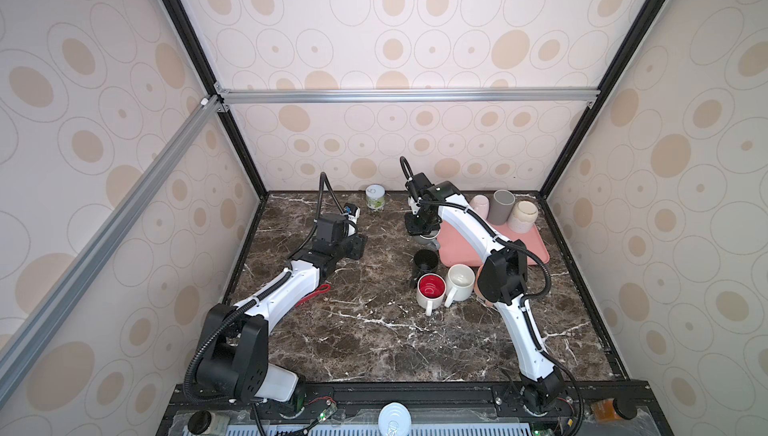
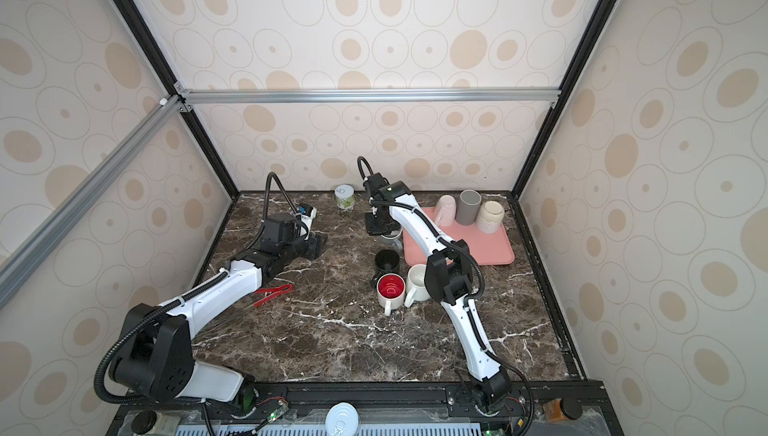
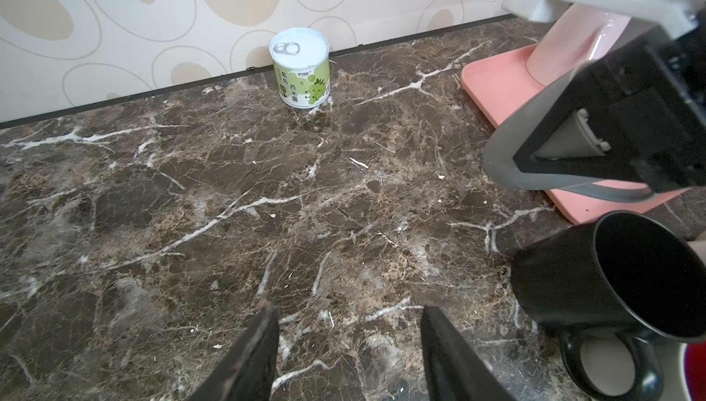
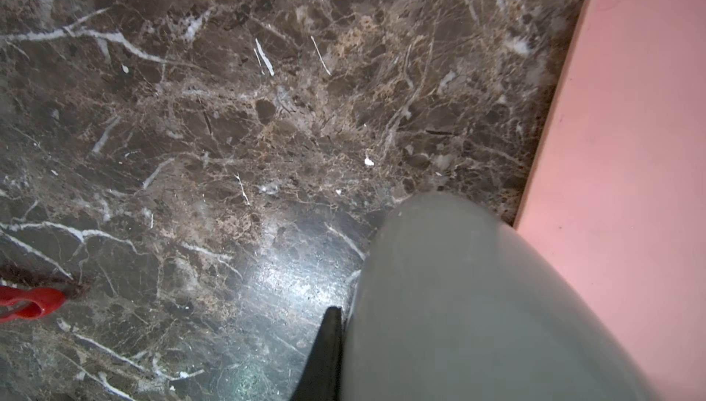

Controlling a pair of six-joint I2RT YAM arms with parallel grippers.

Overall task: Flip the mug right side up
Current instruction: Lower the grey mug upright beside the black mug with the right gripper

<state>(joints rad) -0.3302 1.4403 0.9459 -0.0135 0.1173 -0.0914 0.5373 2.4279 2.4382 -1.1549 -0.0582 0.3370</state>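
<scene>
Top views, both: dark marble tabletop (image 1: 374, 330) inside a wallpapered enclosure, two arms at work.

1. Grey mug (image 1: 428, 241): the task's item. It is held over the tabletop just beside the left edge of the pink tray (image 1: 528, 243), in the far right half. The right wrist view shows its rounded grey wall (image 4: 477, 303) close up. Which way its mouth faces cannot be told, nor whether it touches the marble.
2. Right gripper (image 1: 424, 232): pointing down from above, jaws pinched on the grey mug.
3. Left gripper (image 1: 359, 247): well above the far left part of the tabletop, well apart from the mug. The left wrist view (image 3: 347, 315) shows its jaws spread with nothing between them.
4. Black mug (image 1: 424, 263): upright, mouth up, just in front of the held mug.
5. Red-lined mug (image 1: 431, 288) and cream mug (image 1: 460, 282): upright, side by side, off the tray's near left corner.
6. Pink cup (image 1: 480, 205), grey tumbler (image 1: 501, 205), speckled cream cup (image 1: 524, 216): in a row along the tray's far edge.
7. Green-labelled can (image 1: 375, 197): upright at the tabletop's far edge, pull-tab on top.
8. Red tool (image 2: 272, 292): lying flat beside the left arm.
</scene>
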